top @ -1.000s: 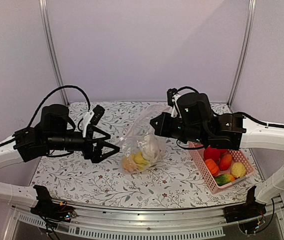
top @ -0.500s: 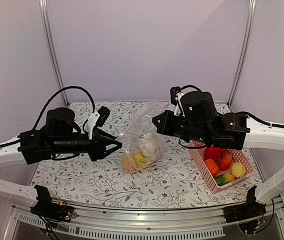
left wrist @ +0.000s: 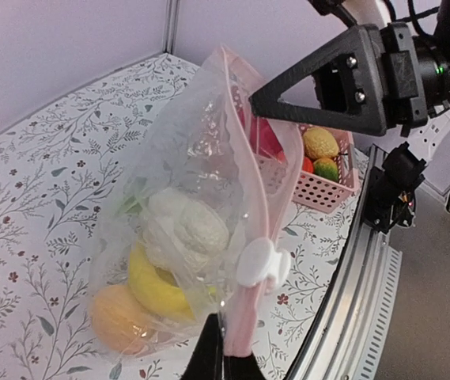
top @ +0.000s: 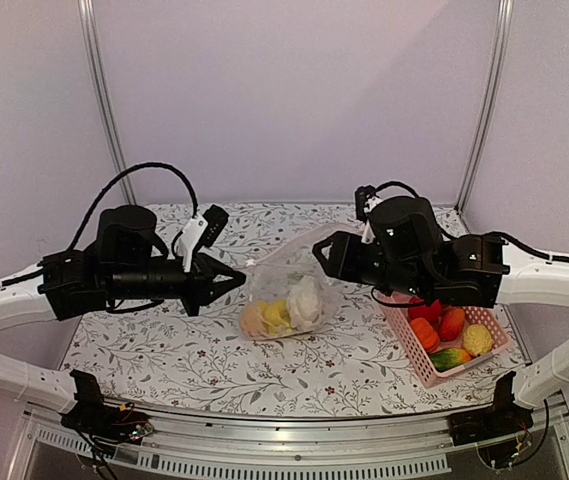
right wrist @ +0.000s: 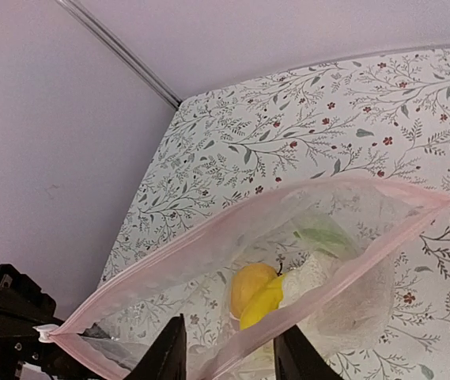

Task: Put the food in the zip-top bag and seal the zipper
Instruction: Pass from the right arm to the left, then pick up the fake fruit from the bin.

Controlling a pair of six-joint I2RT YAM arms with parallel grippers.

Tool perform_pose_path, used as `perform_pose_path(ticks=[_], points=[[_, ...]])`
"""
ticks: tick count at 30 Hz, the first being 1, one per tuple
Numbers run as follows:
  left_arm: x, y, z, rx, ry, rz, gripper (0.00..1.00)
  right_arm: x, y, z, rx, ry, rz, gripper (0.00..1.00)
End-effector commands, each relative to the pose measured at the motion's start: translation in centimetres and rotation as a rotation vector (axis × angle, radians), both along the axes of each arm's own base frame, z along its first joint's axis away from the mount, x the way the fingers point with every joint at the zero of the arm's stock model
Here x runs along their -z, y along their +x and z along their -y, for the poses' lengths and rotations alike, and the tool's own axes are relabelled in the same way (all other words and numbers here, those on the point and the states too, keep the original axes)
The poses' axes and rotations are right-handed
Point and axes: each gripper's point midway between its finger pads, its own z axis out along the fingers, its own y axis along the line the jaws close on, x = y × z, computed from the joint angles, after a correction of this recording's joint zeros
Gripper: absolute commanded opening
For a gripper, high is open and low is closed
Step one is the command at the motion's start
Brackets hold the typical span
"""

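The clear zip-top bag sags in the middle of the table, stretched between my two arms. Inside it lie a yellow banana, a white cauliflower, a yellow-orange fruit and a green piece. Its pink zipper gapes open along the mouth, and the white slider sits near my left gripper. That gripper is shut on the zipper's end. My right gripper is open at the other end. The mouth's near lip passes between its spread fingers.
A pink slotted basket at the right holds red, orange, green and yellow pieces. The metal rail runs along the table's near edge. Floral tablecloth shows left of and behind the bag.
My left gripper moved right and shut on the zipper's end. My right gripper opened and let go of the bag, which sank lower and spread wider.
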Motion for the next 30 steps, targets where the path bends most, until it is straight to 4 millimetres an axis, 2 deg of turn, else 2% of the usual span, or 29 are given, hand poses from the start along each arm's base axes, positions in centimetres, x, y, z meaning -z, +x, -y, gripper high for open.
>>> perform_pose_path(ticks=[1,4,8,11,16,21,26,30], points=[[-2.3,-0.3,0.3,0.042,0.011,0.057,0.00,0.3,-0.2,3.8,0.084,-0.076,0.015,0.52],[-2.5,0.4,-0.2,0.039,0.057,0.062,0.00,-0.6,-0.5,6.4,0.124,-0.131,0.044,0.68],[-2.1,1.9,-1.3,0.033,0.113,0.026,0.00,-1.8,-0.9,10.4,0.184,-0.191,0.083,0.83],[-1.6,2.6,-1.9,0.048,0.133,-0.006,0.00,-1.9,-1.1,12.9,0.227,-0.215,0.096,0.89],[-0.6,4.6,-3.3,-0.008,0.185,0.007,0.00,-0.6,-0.5,16.4,0.297,-0.240,0.057,0.98],[-0.2,4.5,-3.6,-0.012,0.180,0.013,0.00,1.5,0.6,20.2,0.391,-0.282,-0.015,0.99],[-1.2,4.0,-4.2,-0.020,0.154,0.043,0.00,6.2,1.6,23.5,0.450,-0.325,-0.172,0.99],[-1.7,4.1,-5.5,-0.063,0.177,0.074,0.00,10.5,1.8,25.3,0.489,-0.380,-0.298,0.99]])
